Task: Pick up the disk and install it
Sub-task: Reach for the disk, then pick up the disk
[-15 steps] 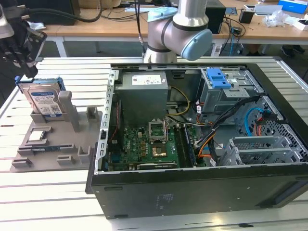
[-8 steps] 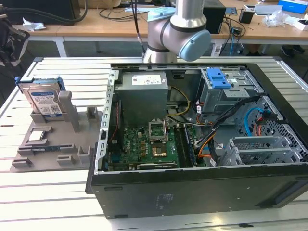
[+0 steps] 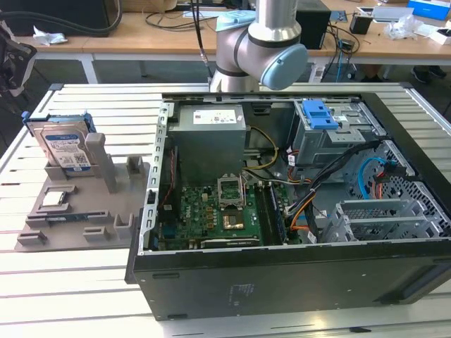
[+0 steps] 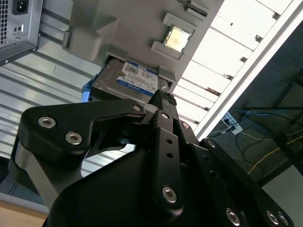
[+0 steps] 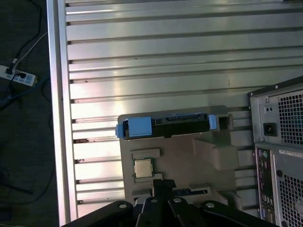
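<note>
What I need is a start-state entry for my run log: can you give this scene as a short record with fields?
disk: standing upright in a slot of the grey holder, nothing touching it
claw: shut, empty, clear of the disk in both wrist views
holder: on the slatted table, to the exterior view's left of the open computer case
drive cage: inside the case, blue latch on top
progress: disk not yet picked up

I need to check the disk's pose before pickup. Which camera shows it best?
The exterior view: the disk stands upright in the grey holder, labelled face toward the camera. The second wrist view shows the disk partly covered; the first wrist view shows the disk edge-on, with its blue rails.
</note>
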Robot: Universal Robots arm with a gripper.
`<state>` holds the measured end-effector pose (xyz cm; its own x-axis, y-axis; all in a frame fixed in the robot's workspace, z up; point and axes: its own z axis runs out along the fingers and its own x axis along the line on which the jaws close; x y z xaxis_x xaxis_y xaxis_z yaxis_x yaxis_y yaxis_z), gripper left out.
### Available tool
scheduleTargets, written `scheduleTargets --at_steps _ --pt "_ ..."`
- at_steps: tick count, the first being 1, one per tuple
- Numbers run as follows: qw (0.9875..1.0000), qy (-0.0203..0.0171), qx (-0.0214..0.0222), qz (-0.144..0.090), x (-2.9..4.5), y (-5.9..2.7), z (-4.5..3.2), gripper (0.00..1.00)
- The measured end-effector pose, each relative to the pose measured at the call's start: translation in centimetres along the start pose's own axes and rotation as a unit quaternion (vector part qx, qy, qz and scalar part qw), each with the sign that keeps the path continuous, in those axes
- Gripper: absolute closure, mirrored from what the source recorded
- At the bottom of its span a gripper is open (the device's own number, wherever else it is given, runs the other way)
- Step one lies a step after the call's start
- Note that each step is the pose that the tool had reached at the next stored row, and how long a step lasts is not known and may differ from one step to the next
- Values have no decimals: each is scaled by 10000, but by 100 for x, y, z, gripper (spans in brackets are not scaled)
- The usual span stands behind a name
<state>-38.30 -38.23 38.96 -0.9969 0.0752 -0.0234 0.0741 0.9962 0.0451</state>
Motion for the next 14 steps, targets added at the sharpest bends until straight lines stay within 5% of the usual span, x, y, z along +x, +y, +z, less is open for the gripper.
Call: scheduleTargets --at_steps 10,14 --pt "10000 1 0 -16 1 1 0 89" --pt "9995 15 -2 -329 1 1 0 89"
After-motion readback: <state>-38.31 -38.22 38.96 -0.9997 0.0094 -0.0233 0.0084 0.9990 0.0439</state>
